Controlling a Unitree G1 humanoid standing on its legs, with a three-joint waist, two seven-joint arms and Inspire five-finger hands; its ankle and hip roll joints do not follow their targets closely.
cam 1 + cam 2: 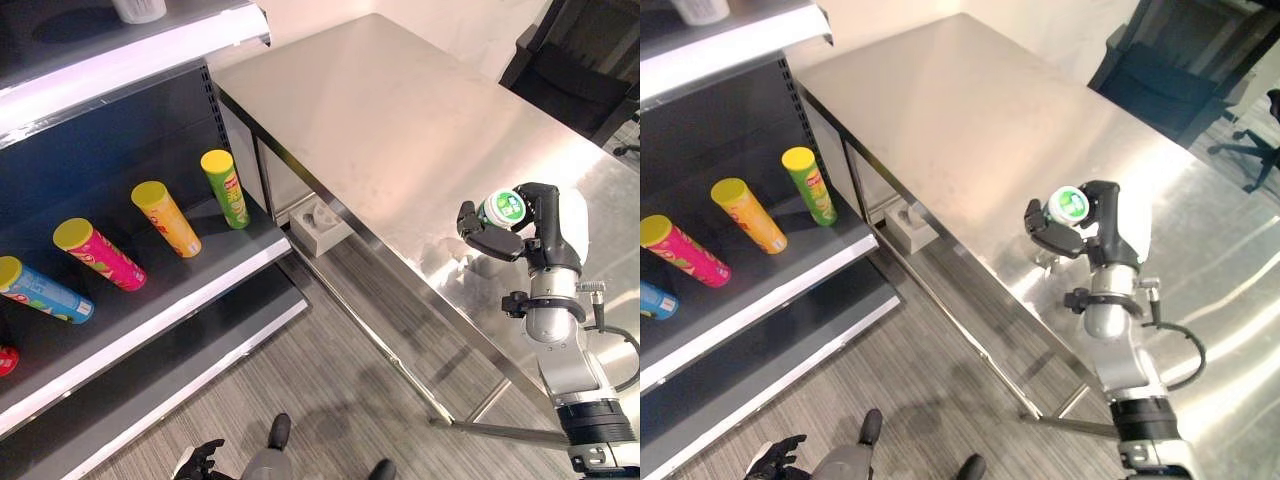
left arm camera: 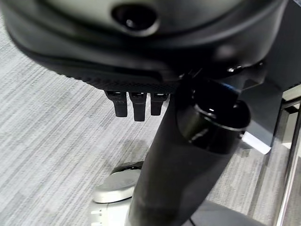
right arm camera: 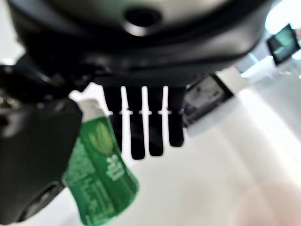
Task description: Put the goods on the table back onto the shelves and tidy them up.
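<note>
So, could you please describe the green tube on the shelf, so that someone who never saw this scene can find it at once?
Find the dark shelf left of the steel table. On it stands a row of tubes with yellow lids. The green tube stands at the row's end nearest the table, beside a yellow tube, and is the row's one green tube.

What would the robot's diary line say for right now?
right hand: holds green bottle above steel table | left hand: low, idle | shelf: chip cans standing
</note>
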